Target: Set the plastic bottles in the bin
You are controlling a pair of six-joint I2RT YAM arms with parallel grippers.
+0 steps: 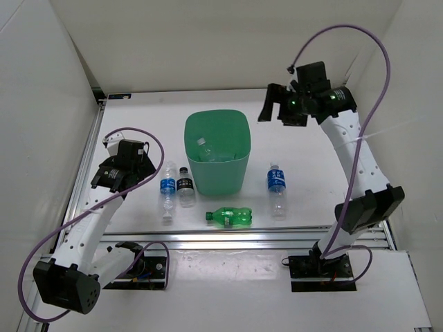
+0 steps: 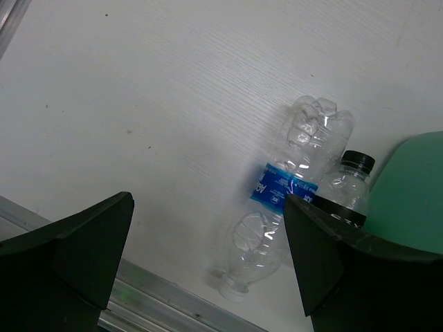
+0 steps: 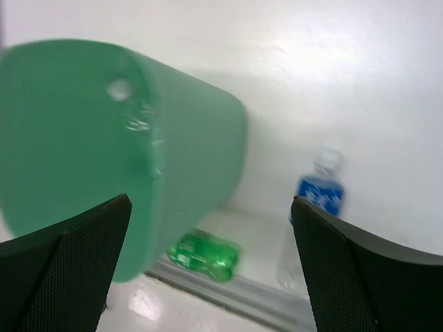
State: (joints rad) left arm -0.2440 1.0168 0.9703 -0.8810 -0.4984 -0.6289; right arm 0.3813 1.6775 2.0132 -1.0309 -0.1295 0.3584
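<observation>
**One bottle in the green bin (image 1: 219, 178), four on the white table (image 1: 124, 131), both arms empty-handed.**

We saw the unlabelled clear bottle (image 1: 205, 147) lying inside the bin, which stood mid-table. Just left of the bin sat the black-capped bottle (image 1: 185, 187), close against a blue-labelled bottle (image 1: 167, 188) lying on its left. The green bottle (image 1: 230, 217) lay on its side in front of the bin, and a second blue-labelled bottle (image 1: 277, 187) lay to the bin's right. The left gripper (image 1: 138, 169) hovered beside the left pair, its fingers (image 2: 69, 263) spread wide with nothing between them. The right gripper (image 1: 277, 109) hung behind and right of the bin, jaws likewise wide apart and holding nothing. Its wrist view was blurred.
</observation>
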